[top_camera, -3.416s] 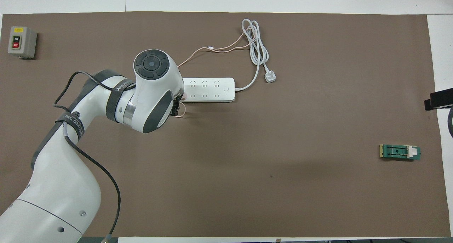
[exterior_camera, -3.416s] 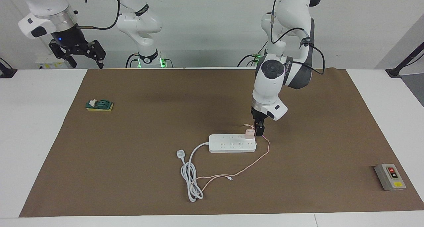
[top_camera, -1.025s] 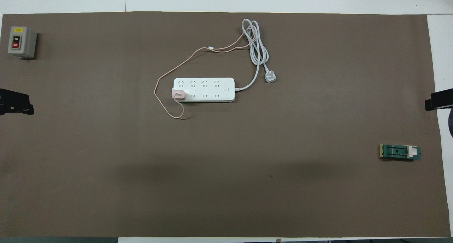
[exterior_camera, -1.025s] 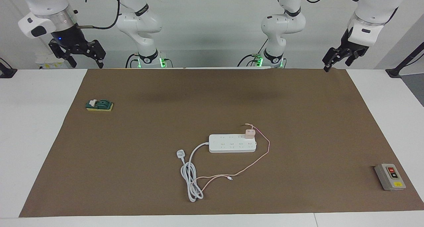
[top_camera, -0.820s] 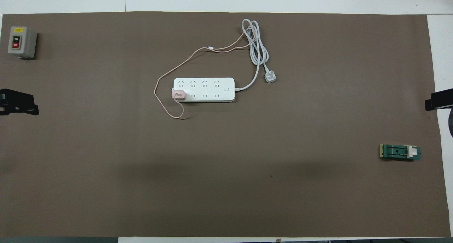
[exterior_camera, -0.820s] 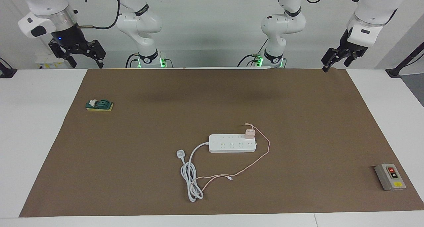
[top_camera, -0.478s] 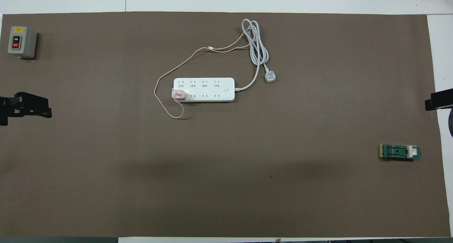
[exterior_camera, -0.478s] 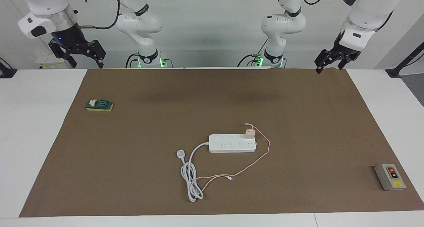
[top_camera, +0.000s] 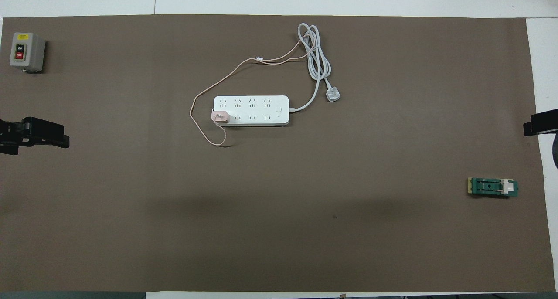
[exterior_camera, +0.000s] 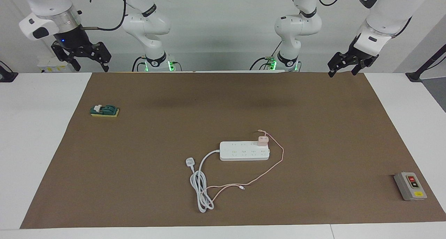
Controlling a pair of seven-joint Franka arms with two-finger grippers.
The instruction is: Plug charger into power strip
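White desk (exterior_camera: 35,145) under a brown mat (exterior_camera: 313,127). Power strip (exterior_camera: 240,154) flat mid-mat, thick cord (exterior_camera: 200,186) coiled farther from robots, white plug (exterior_camera: 190,161) beside coil. Left end effector (exterior_camera: 341,67) raised over mat edge at left arm's end, open, empty. Right end effector (exterior_camera: 89,59) raised at right arm's end near robots, open, empty. Grey button box (exterior_camera: 410,186) at left arm's end, farther from robots than strip. Green part (exterior_camera: 104,110) on mat toward right arm's end. Charger (exterior_camera: 262,140) seated upright in strip's end socket, row nearer robots, toward left arm's end; thin pink cable (exterior_camera: 275,164) looping round that end, trailing to coil.
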